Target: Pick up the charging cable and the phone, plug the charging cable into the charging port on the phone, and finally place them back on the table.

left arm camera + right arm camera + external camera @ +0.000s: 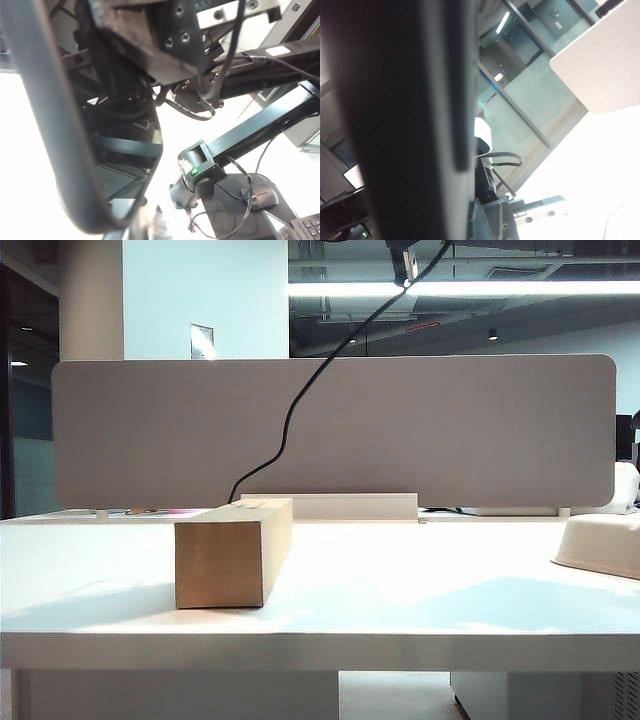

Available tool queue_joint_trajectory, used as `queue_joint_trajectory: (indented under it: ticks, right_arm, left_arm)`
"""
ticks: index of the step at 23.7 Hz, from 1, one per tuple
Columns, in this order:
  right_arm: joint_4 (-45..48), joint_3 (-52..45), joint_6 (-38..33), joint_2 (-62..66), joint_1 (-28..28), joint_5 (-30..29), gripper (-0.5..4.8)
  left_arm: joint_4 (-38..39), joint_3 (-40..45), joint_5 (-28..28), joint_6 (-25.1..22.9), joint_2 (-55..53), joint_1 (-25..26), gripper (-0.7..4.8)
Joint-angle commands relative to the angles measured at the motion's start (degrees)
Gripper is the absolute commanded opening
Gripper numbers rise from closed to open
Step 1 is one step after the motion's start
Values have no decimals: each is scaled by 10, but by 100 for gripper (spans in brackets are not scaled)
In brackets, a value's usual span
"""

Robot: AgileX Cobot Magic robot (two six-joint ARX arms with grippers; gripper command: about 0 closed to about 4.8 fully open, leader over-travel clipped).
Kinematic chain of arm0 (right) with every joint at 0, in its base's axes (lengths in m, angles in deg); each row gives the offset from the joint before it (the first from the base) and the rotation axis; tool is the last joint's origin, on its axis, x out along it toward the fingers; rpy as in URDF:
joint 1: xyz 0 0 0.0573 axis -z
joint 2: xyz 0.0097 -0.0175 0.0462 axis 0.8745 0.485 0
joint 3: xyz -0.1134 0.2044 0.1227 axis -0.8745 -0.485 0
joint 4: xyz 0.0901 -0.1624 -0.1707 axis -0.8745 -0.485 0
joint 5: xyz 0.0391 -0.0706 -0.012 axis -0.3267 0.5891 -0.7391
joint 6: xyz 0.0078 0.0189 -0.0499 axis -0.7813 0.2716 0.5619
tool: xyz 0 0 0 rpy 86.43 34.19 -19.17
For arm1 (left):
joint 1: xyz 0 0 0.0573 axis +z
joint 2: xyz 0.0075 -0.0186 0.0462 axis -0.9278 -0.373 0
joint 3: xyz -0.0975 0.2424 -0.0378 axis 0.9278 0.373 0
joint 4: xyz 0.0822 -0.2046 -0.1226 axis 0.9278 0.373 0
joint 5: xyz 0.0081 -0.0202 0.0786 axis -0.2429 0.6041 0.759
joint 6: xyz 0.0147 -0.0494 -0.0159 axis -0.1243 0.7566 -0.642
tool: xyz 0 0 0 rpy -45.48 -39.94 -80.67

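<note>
While both arms hang high above the worktop [400,590], the left pincer [150,222] is closed on the phone [75,150]. The phone fills the left part of the left wrist view as a glossy black slab with a grey rim. One of its rounded corners sits right by the blurred fingertips.

Just beyond the phone, on the side away from the left pincer, is the right pincer [150,85] on its black arm. Its jaws are closed. The frames do not show what they nip, and the right wrist view is largely blocked by a broad dark band too close to identify.

The charging cable [290,420] rises as a thin black cord from the worktop far below the pincers to a dark part at the top edge of the exterior view. There is a small bright glint where the cord meets that part. The cord's lower end drops behind a brown cardboard box [233,552] that stands on the worktop in front of the grey divider panel [450,430].

The charging port cannot be made out, so I cannot tell whether the plug is seated in it. A computer mouse [262,197] and the corner of a keyboard [307,226] lie well below both pincers.
</note>
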Motion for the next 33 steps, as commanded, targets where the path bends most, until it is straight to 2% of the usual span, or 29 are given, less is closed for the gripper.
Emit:
queue_joint_trajectory:
  ticks: [1,10,12,19,24,28,31,33]
  right_arm:
    - [19,5,0,5,-1,4,-5]
    - [18,5,0,5,-2,0,-5]
    - [10,5,5,5,-2,0,-5]
    - [-102,5,120,5,-5,-26,-5]
    - [-119,5,134,5,-5,-25,-5]
    - [-120,5,136,5,-8,-28,-5]
    - [-121,5,142,5,-30,-26,-5]
    - [-128,5,145,5,-38,-24,-5]
  left_arm:
    - [-5,-1,-7,-1,2,0,-6]
    - [-25,-1,13,1,2,0,-6]
    - [-32,-1,54,18,2,0,-6]
    - [-66,-1,60,67,1,4,-6]
    - [-72,-1,72,71,-9,3,-6]
    - [-111,-1,72,109,-16,3,-6]
    - [-143,-1,73,131,-16,3,-6]
    - [-144,-1,73,130,-16,3,-6]
